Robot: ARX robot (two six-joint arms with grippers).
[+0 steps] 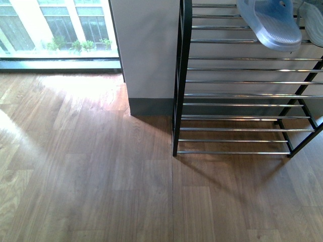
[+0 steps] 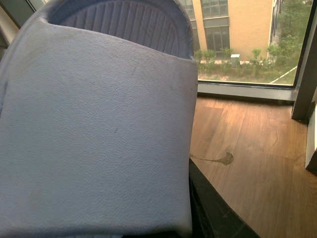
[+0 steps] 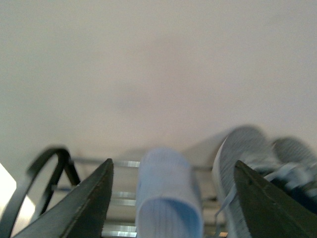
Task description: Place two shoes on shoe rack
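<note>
At the left of the front view a window [image 1: 55, 25] lights the wooden floor [image 1: 101, 176], and to its right the shoe rack [image 1: 242, 96] stands against the wall with a pale blue slide sandal [image 1: 270, 22] on an upper rod shelf. The left wrist view is filled by another pale blue slide sandal [image 2: 94, 134]; whether the left gripper pinches it I cannot tell. The right gripper [image 3: 173, 198] hangs spread above the rack's top shelf, the two grey strapped sandals lying side by side just beside a sandal there.
</note>
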